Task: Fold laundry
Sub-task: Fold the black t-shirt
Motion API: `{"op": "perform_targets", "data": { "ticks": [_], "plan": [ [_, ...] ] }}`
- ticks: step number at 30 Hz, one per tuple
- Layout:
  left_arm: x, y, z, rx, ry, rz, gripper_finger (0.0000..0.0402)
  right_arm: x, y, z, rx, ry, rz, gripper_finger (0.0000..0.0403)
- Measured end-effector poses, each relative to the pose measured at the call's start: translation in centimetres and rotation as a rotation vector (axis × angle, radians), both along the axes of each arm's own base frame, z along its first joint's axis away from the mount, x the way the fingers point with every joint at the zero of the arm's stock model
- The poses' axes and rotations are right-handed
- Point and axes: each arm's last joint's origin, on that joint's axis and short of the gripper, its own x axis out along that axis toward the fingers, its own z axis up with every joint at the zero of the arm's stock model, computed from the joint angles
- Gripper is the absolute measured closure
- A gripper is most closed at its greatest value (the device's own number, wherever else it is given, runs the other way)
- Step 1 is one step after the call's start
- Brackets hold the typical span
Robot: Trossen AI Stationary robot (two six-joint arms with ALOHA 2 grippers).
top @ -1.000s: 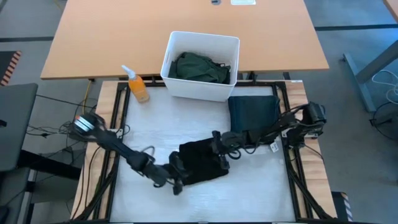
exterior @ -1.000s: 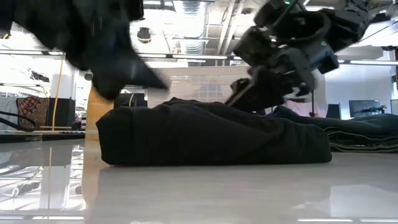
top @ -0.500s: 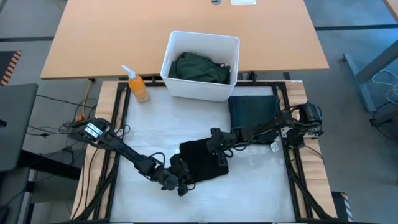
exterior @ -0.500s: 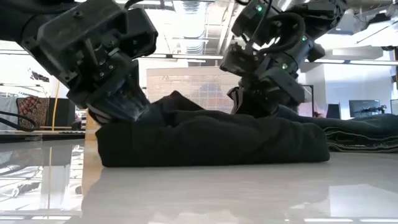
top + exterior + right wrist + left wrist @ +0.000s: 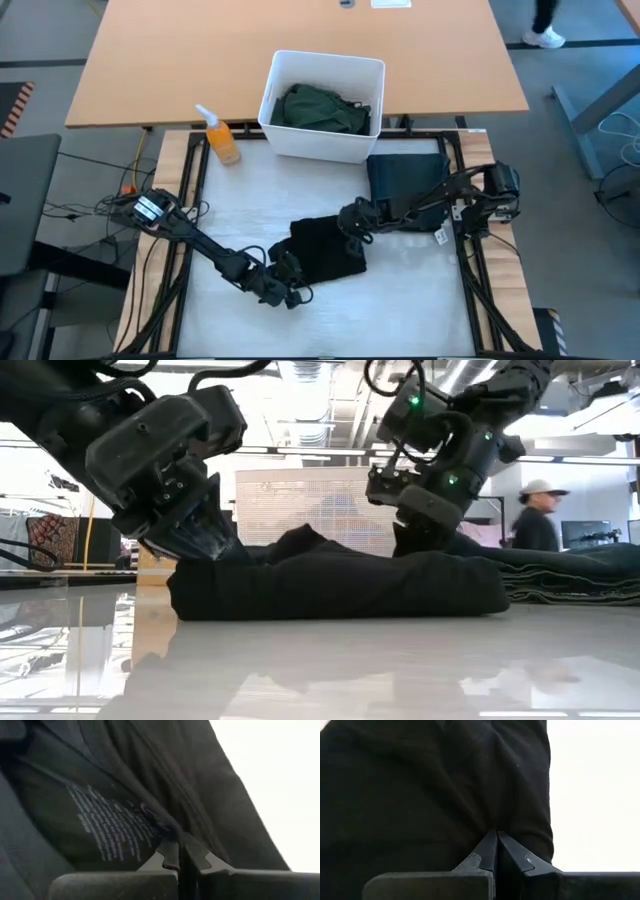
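A folded black garment [image 5: 325, 250] lies flat on the white table top; it also shows in the low view [image 5: 340, 585]. My left gripper [image 5: 292, 287] is at its near left corner, shut and pressing on the cloth. My right gripper [image 5: 356, 224] is at its far right corner, shut on the cloth. A folded dark teal garment [image 5: 408, 180] lies flat at the far right. A dark green garment [image 5: 322, 107] lies in the white bin [image 5: 276, 92]. My left gripper presses on the black garment's near left edge [image 5: 490, 822] with its shut fingertips, and creases run into the tips. The fingers slant down from the table's near left. The garment lies on the table. One layer or several, I cannot tell. My right gripper pinches a ridge of the black cloth at the garment's far right corner [image 5: 167, 827] between its shut fingertips. The fingers slant down from the table's right side. The garment stays on the table, bunched up a little beside the fingers [image 5: 300, 540].
An orange spray bottle [image 5: 222, 140] stands left of the bin, at the table's far left. Black frame rails [image 5: 468, 250] run along the table's sides. A person [image 5: 535, 520] walks in the room beyond the table. Bare white table top [image 5: 400, 310] lies toward the near edge.
My left gripper has come down from above the table onto the garment's near left corner. My right gripper has gone a little toward the table's far right. The black garment has slid slightly toward the far edge and is drawn in narrower.
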Motion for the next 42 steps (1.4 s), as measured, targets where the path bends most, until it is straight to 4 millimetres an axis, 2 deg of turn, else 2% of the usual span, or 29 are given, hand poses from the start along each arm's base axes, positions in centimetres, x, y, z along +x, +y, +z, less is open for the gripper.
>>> {"op": "perform_targets", "data": {
  "ticks": [4, 8, 14, 18, 21, 24, 27, 32, 36, 40, 42],
  "plan": [
    [-0.2, 0.4, 0.6, 0.033, 0.025, -0.022, 0.0401, 0.2, 1.3, -2.1, 0.039, 0.001, -0.013, 0.0384],
    [-2.1, 1.2, 3.0, 0.073, 0.121, -0.042, 0.0401, 0.0, 4.1, -2.3, 0.094, -0.001, 0.003, 0.038],
    [-5.8, 3.4, 8.9, 0.157, 0.096, 0.023, 0.0401, -1.0, 8.3, 0.4, 0.184, -0.048, 0.126, 0.0381],
    [-7.0, 4.6, 12.2, 0.182, -0.04, 0.077, 0.0401, -0.9, 9.5, 3.4, 0.178, -0.155, 0.215, 0.0364],
    [-6.8, 4.4, 13.3, 0.146, -0.144, 0.064, 0.0401, -0.8, 9.2, 4.6, 0.15, -0.198, 0.244, 0.0342],
    [-5.8, 3.3, 11.9, 0.098, -0.187, -0.005, 0.0401, -0.8, 8.0, 5.5, 0.126, -0.221, 0.233, 0.032],
    [-4.6, 1.8, 8.7, 0.078, -0.166, -0.056, 0.0401, -0.9, 6.6, 6.5, 0.106, -0.234, 0.211, 0.0297],
    [-2.5, 0.8, 4.3, 0.067, -0.125, -0.022, 0.0401, -1.4, 5.2, 5.9, 0.082, -0.14, 0.182, 0.0267],
    [-1.2, 1.8, 1.9, 0.071, -0.077, 0.018, 0.0401, -1.6, 7.2, 6.3, 0.087, -0.181, 0.324, 0.0254],
    [-0.4, 3.8, 1.3, 0.069, -0.037, 0.065, 0.0401, -2.1, 9.7, 6.5, 0.087, -0.217, 0.431, 0.0256],
    [0.0, 4.7, 1.2, 0.09, -0.025, 0.09, 0.0401, -1.9, 10.2, 5.8, 0.075, -0.234, 0.462, 0.0262]
  ]
}}
